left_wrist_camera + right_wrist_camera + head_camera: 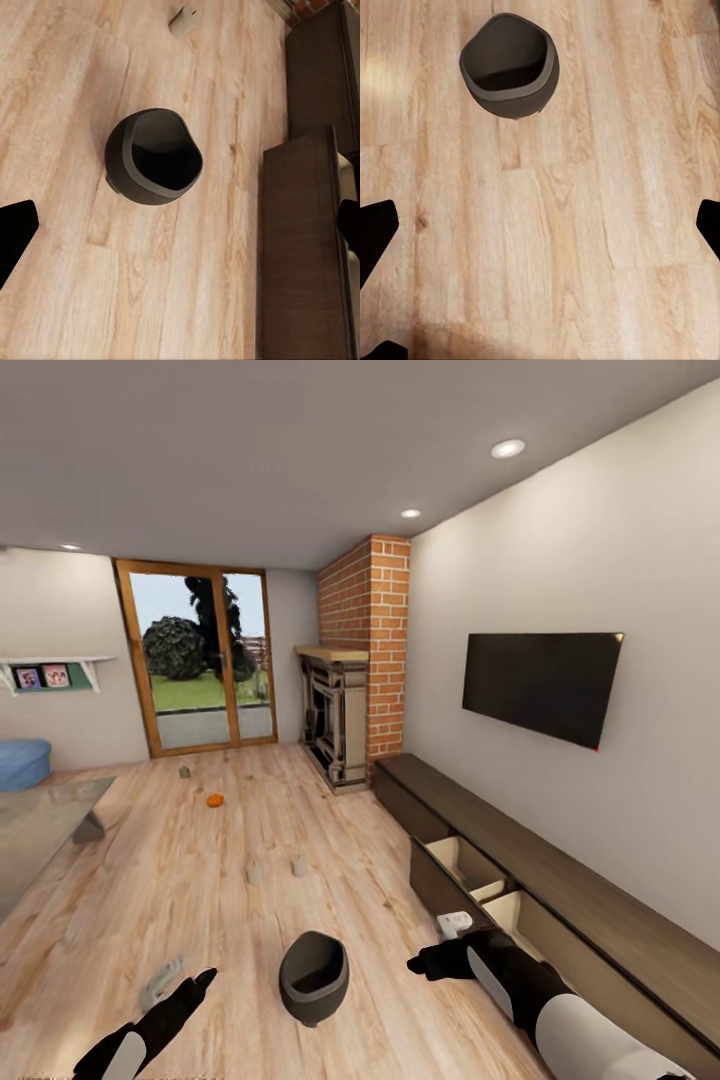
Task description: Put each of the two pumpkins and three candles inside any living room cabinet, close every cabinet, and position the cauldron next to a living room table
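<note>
The black cauldron (313, 978) stands on the wood floor between my two arms, mouth up and empty; it also shows as cauldron (153, 156) and cauldron (510, 66). My left gripper (195, 986) hangs open to its left, and my right gripper (426, 963) is open to its right, near the cabinet (560, 875). Two of the cabinet's drawers (468, 865) are pulled out, showing pale insides. An orange pumpkin (215, 800) lies farther off on the floor. Two tan candles (255, 873) (299, 866) stand mid-floor and a third candle (185, 771) near the glass door. The table (45, 822) is at the left.
A brick fireplace (345, 725) stands at the far end of the cabinet, with a wall TV (542, 685) above the cabinet. A glass patio door (200, 660) closes the far wall. A blue seat (22, 762) sits at the far left. Open floor lies between table and cabinet.
</note>
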Motion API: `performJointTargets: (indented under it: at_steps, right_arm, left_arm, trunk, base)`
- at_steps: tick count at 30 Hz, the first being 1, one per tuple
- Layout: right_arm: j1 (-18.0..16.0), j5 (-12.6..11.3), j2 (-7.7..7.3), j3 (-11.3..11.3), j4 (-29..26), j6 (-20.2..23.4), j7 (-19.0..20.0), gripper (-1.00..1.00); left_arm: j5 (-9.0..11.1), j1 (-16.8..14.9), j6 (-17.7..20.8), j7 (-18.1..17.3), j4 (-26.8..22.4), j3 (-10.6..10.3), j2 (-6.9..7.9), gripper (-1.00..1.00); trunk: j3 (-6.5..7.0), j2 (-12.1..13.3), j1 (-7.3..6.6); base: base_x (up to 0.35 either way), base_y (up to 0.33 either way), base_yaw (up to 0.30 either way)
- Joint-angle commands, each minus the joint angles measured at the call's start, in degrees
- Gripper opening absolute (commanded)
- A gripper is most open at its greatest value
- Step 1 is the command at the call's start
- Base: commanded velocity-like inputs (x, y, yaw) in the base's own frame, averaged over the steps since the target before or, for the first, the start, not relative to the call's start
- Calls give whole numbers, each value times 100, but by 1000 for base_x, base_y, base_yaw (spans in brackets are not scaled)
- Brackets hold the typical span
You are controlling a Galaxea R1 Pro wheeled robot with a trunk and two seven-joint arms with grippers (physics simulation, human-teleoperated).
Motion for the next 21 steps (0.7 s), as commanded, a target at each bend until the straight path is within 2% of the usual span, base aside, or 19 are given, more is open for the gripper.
performJointTargets:
  at_steps: [1,7,16,21]
  right_arm:
    - [-4,-52,-8,36,-12,30,-10,100]
    - [-3,-52,-3,37,-12,36,18,100]
    - [-3,-58,5,43,-11,37,34,100]
    - [-3,-50,17,46,183,50,-21,100]
  left_arm:
    - [44,-7,56,-24,-2,34,-4,100]
    - [52,-7,51,-42,-3,40,0,100]
    - [68,-4,58,-90,0,43,-2,100]
    - [53,-5,34,-76,214,39,-1,100]
  trunk:
    - [15,34,-21]
    - [147,275,-153]
    - [313,636,-350]
    - [403,836,-460]
  base:
    - [0,0,223]
    - [0,0,185]
    - [0,0,25]
    - [0,0,1]
